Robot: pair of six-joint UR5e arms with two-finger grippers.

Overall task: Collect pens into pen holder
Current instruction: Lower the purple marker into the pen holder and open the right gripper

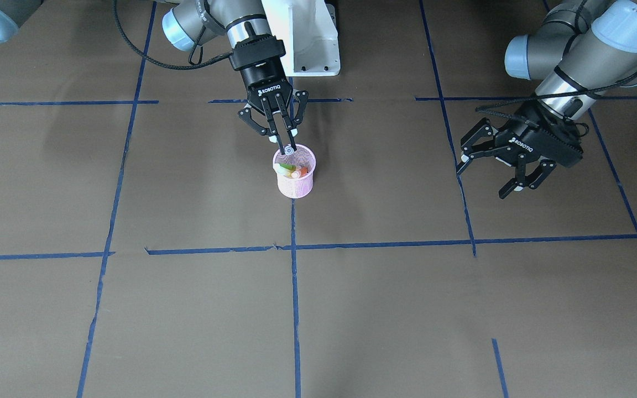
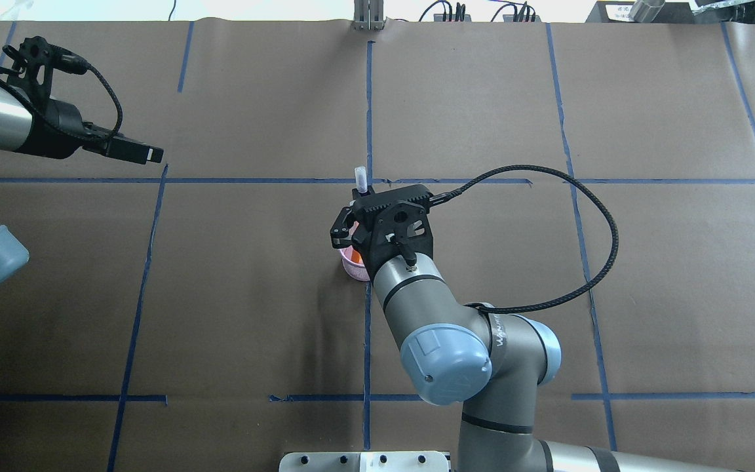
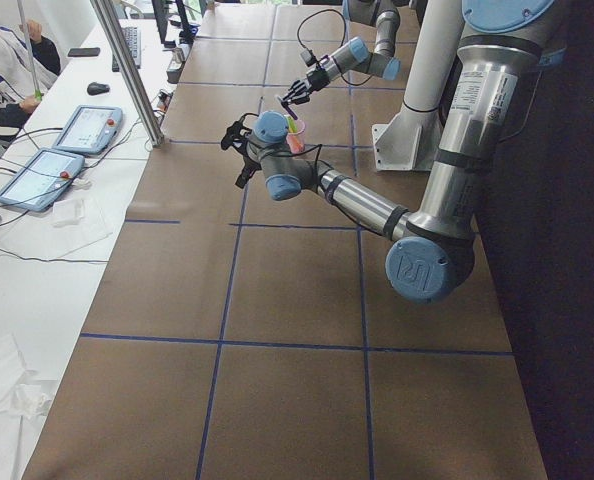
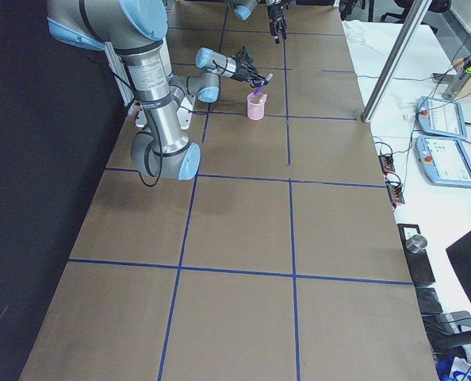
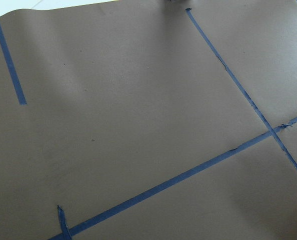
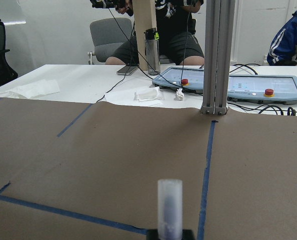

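The pink wire-mesh pen holder [image 1: 294, 182] stands near the table's middle with several pens in it, green and orange among them. My right gripper [image 1: 287, 145] is shut on a purple pen with a clear cap [image 2: 360, 178] and holds it tilted just above the holder's far rim. The same pen fills the bottom of the right wrist view [image 6: 169, 207]. In the overhead view my right wrist hides most of the holder [image 2: 353, 267]. My left gripper [image 1: 484, 177] hangs open and empty above the table, well off to the side of the holder.
Blue tape lines [image 1: 294, 249] divide the brown paper table cover into squares. The robot's white base [image 1: 307, 38] stands behind the holder. Operators, tablets [image 6: 248, 87] and a metal post [image 6: 216, 55] are beyond the table's far edge.
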